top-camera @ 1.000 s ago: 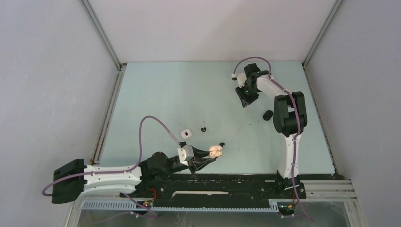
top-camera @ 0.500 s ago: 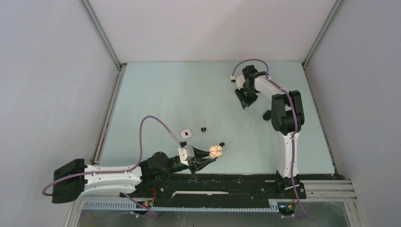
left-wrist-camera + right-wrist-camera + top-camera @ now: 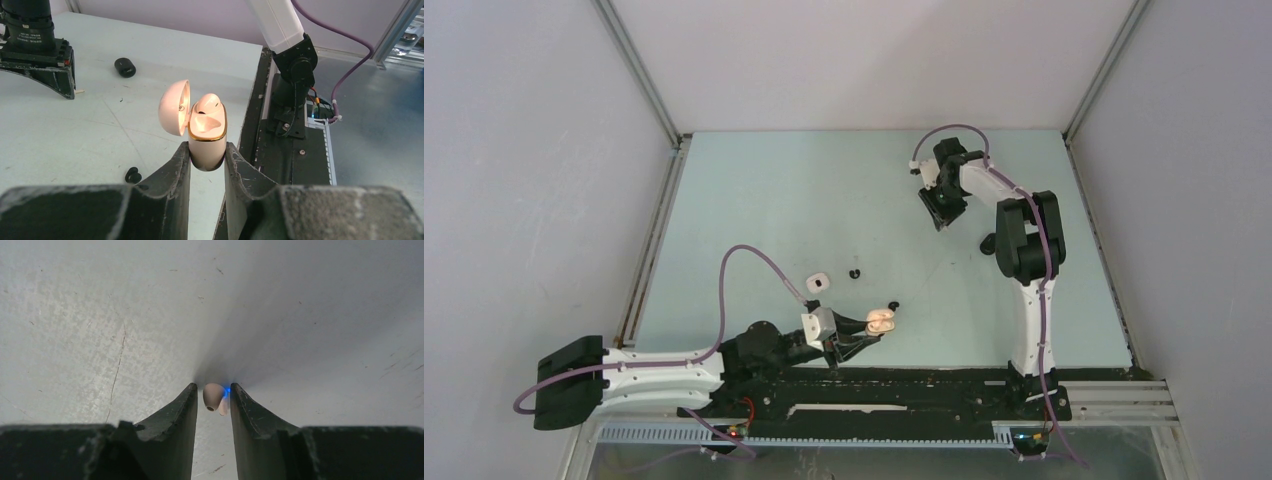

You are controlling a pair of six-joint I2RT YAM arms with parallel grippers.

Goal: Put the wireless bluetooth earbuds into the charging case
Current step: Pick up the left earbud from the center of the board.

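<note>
My left gripper (image 3: 874, 330) (image 3: 206, 150) is shut on a pink charging case (image 3: 206, 145) (image 3: 881, 320) and holds it upright near the table's front edge. The lid is open and one beige earbud (image 3: 207, 104) sits inside. My right gripper (image 3: 940, 218) (image 3: 214, 390) is far back on the table, fingertips down at the surface. A beige earbud (image 3: 214, 396) with a blue light lies between its closing tips; it touches the right finger, and a sliver of gap shows at the left one.
A small white case (image 3: 818, 282) and a black earbud (image 3: 855, 272) lie mid-table. Another black earbud (image 3: 895, 303) (image 3: 132, 175) lies beside the pink case. A black case (image 3: 989, 243) (image 3: 125, 67) lies by the right arm. The black base rail (image 3: 904, 385) runs along the front.
The right arm has shifted slightly left at the back of the table. The left arm and the pink case have not moved.
</note>
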